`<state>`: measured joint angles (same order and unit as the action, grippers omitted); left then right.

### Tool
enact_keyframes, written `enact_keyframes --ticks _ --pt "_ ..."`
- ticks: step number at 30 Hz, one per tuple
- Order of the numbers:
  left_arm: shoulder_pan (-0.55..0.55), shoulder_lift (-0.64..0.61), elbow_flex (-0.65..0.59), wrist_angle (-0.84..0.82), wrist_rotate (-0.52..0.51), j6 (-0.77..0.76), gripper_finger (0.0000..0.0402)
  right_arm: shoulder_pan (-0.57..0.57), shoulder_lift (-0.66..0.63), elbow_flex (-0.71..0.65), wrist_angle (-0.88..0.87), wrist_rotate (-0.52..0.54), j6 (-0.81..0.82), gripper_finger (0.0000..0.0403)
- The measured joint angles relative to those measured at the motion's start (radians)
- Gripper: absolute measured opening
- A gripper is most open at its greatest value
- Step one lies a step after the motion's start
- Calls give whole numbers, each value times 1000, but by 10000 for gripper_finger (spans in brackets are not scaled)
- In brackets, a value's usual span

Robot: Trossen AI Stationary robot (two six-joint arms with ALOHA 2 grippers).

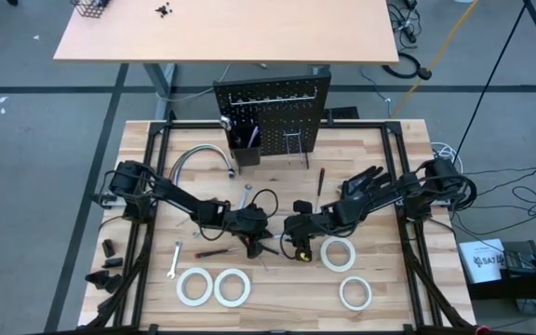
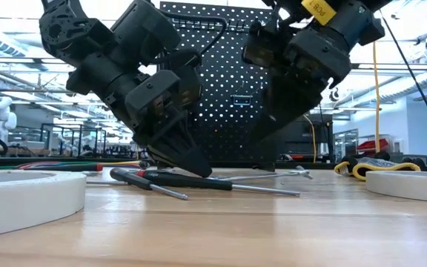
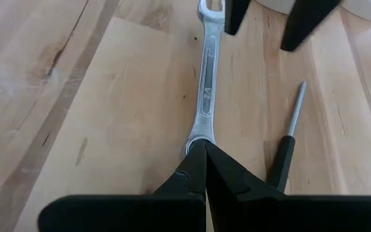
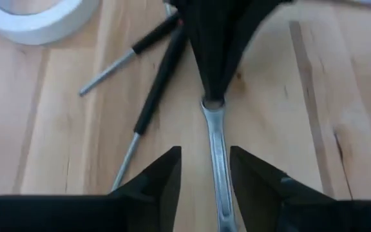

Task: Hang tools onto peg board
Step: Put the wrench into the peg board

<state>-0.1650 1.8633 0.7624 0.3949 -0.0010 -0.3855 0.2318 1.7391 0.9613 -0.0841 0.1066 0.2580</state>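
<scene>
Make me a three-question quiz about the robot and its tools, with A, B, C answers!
1. Where is the wrench?
A. Flat on the wooden table
B. Hanging on the peg board
C. Inside a tape roll

2. How many white tape rolls lie on the table?
A. Two
B. Four
C. Six

3. What are the left gripper's fingers doing?
A. Spread wide apart
B. Holding a tape roll
C. Shut on one end of the wrench

Answers: 1 A, the wrench lies flat on the wood in both wrist views. 2 B, the high view shows four white rings near the front edge. 3 C, the left wrist view shows the fingers pinched together on the wrench's end, while the right gripper's fingers straddle the wrench, open.
</scene>
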Motion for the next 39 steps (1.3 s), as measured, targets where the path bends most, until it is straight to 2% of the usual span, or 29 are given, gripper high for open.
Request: enact_keyframes --ticks 11,14,18,19,25,33,39 --pt "0 0 -1 -5 -1 0 0 -21 105 4 -118 3 -15 154" --pt "0 1 -1 -6 -1 -1 0 -17 113 4 -133 -1 -13 129" --pt "0 1 -1 -7 -7 -1 0 -1 114 5 -165 0 -14 42" --pt "0 1 -1 -7 -6 -1 0 2 114 6 -170 -1 -14 31" --pt "1 -9 -6 19 -6 5 10 11 108 10 -174 -11 14 31" --pt "44 -208 -7 -2 0 29 70 13 48 4 -211 -17 27 31" --pt "50 -375 -49 74 27 49 105 21 -22 4 -209 -3 62 31"
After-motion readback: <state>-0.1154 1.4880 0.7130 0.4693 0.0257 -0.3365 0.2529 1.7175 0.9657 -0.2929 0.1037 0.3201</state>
